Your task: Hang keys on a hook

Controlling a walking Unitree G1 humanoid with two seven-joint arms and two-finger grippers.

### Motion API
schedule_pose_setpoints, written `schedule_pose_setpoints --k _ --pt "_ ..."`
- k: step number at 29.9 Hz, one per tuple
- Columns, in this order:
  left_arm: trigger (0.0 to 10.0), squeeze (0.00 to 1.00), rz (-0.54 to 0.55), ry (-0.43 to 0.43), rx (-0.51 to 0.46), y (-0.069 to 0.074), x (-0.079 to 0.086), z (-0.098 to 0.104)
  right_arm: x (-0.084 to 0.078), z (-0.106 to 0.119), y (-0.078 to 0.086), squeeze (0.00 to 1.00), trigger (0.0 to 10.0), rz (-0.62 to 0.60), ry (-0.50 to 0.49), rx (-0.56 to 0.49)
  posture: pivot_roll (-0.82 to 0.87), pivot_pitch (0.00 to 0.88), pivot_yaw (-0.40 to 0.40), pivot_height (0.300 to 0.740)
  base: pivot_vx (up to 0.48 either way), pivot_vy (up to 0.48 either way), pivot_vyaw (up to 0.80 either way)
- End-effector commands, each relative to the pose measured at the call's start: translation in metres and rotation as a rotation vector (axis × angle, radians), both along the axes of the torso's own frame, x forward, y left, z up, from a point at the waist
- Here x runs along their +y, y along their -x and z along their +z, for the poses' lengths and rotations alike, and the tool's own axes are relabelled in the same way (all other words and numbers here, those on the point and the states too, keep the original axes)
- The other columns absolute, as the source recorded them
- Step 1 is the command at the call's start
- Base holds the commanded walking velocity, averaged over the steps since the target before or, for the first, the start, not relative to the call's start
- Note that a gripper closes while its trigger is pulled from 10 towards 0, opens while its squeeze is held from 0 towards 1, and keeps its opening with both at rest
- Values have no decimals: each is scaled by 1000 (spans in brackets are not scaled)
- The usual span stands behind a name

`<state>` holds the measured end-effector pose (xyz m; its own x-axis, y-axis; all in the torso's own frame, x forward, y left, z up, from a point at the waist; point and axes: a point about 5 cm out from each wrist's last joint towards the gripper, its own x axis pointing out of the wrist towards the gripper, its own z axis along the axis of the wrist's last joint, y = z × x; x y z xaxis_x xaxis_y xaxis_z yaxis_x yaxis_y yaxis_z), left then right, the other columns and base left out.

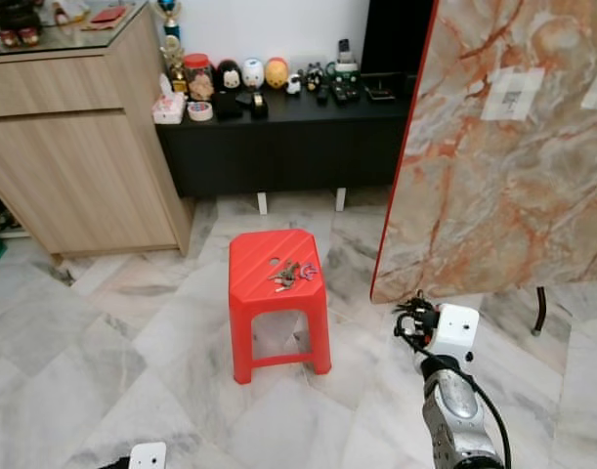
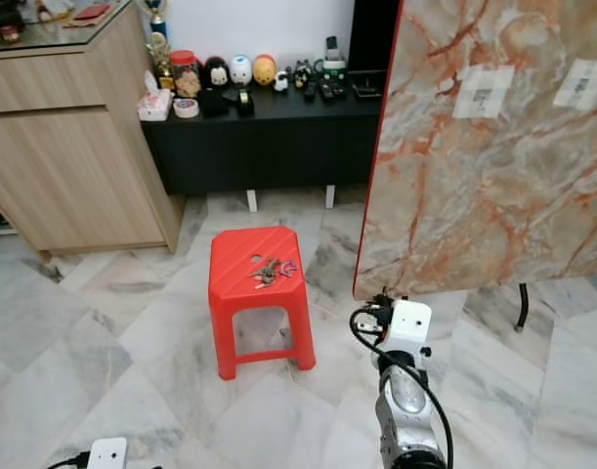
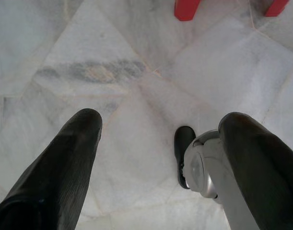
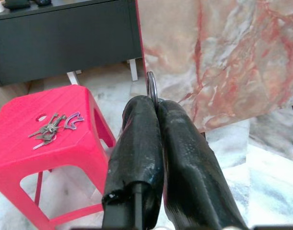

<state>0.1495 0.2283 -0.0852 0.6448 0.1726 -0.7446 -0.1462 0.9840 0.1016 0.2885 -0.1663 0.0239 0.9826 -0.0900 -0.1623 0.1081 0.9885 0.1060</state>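
A bunch of metal keys (image 1: pixel 292 275) lies on top of the red plastic stool (image 1: pixel 277 298), which stands on the marble floor (image 1: pixel 103 352). The right end effector (image 4: pixel 154 103) is raised beside the upright marble-patterned panel (image 1: pixel 503 147), fingers pressed together on a thin metal ring (image 4: pixel 151 89). The left end effector (image 3: pixel 160 127) hangs low over the floor, fingers spread.
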Motion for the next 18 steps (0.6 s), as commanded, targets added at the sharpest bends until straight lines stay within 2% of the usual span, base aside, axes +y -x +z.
schedule_pose_setpoints --k 1,10,13,16,18 --pt "10000 0 -3 -3 38 8 1 -4 -1 4 -3 0 10000 -10 3 -17 11 20 -9 740 0 0 -756" --pt "10000 0 -25 -5 47 7 0 -4 -3 6 -3 0 10000 -17 41 -31 12 20 -9 740 0 0 0" --pt "10000 0 -26 -3 46 7 -1 -4 -3 6 -4 0 10000 -20 58 -28 14 21 -10 740 254 0 0" --pt "10000 0 -29 -6 51 7 -1 -4 -2 6 -4 0 10000 -29 33 -21 14 21 -10 740 260 0 0" --pt "10000 0 -27 -6 52 8 -1 -4 -2 5 -4 0 10000 -31 33 -17 14 21 -10 740 266 0 -769"
